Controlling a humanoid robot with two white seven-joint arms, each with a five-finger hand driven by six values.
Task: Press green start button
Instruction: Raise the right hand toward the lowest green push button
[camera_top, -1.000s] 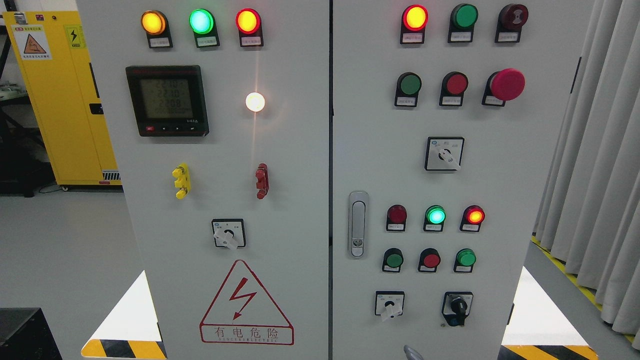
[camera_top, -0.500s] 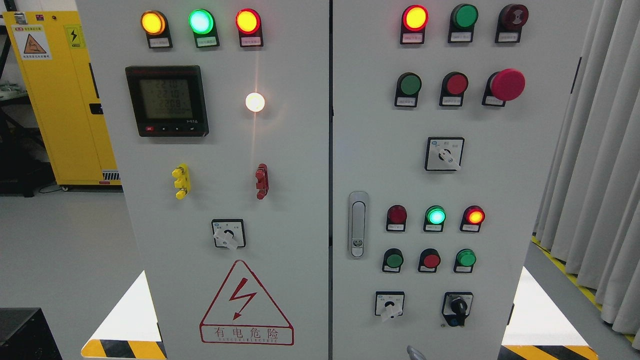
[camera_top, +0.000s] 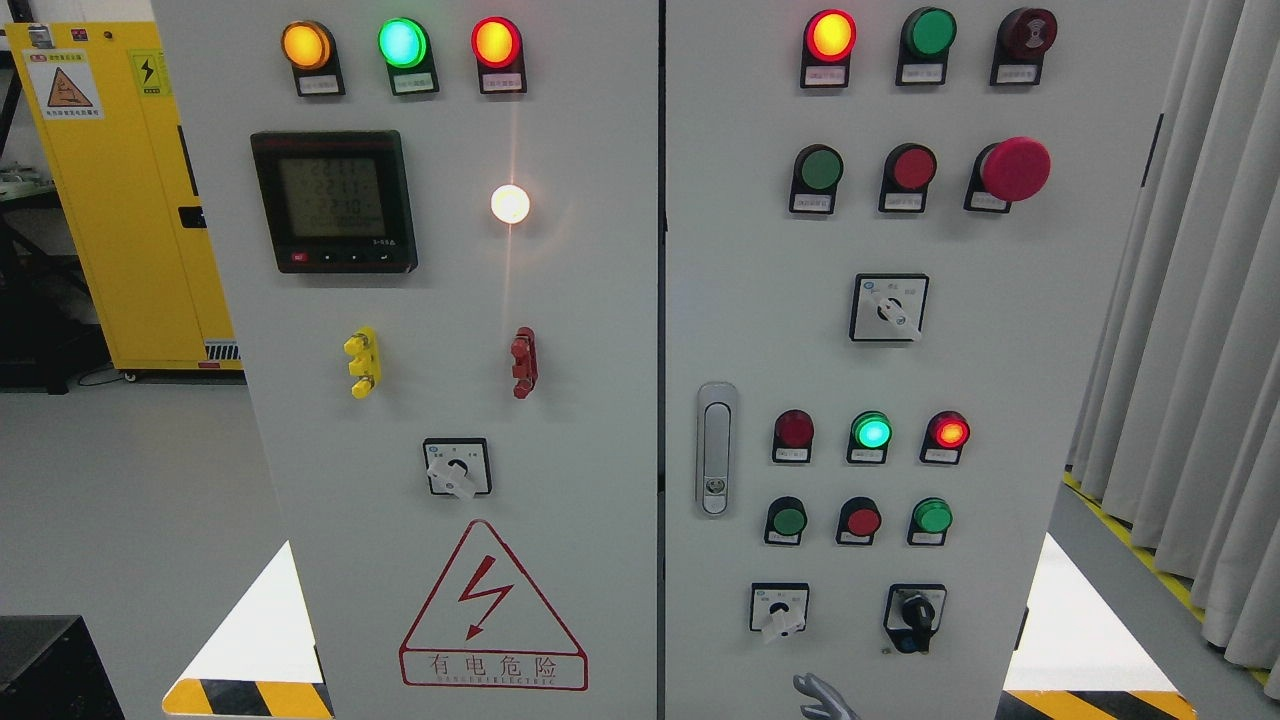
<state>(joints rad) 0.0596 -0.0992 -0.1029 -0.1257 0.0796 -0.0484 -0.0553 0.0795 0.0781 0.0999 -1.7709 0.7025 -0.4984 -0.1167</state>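
Observation:
A grey control cabinet (camera_top: 600, 330) fills the head view. Its right door carries a dark green push button (camera_top: 821, 168) in the upper row. Two more green push buttons (camera_top: 788, 520) (camera_top: 932, 516) flank a red one (camera_top: 862, 520) in the lower row. Above that row a green lamp (camera_top: 871, 432) glows. My right hand (camera_top: 822, 698) pokes up at the bottom edge, below the lower buttons and apart from the panel controls. Only its grey fingertips (camera_top: 806, 684) show, spread and holding nothing. The left arm is out of sight.
A red mushroom stop button (camera_top: 1014, 168) sticks out at the upper right. Rotary switches (camera_top: 779, 608) (camera_top: 914, 612) sit just above the hand, and a door latch (camera_top: 714, 450) lies left of the buttons. Grey curtains (camera_top: 1190, 350) hang to the right, a yellow cabinet (camera_top: 120, 190) stands at the left.
The right hand has risen further into view at the bottom edge, from a small grey tip to several fingertips. The meter digits changed.

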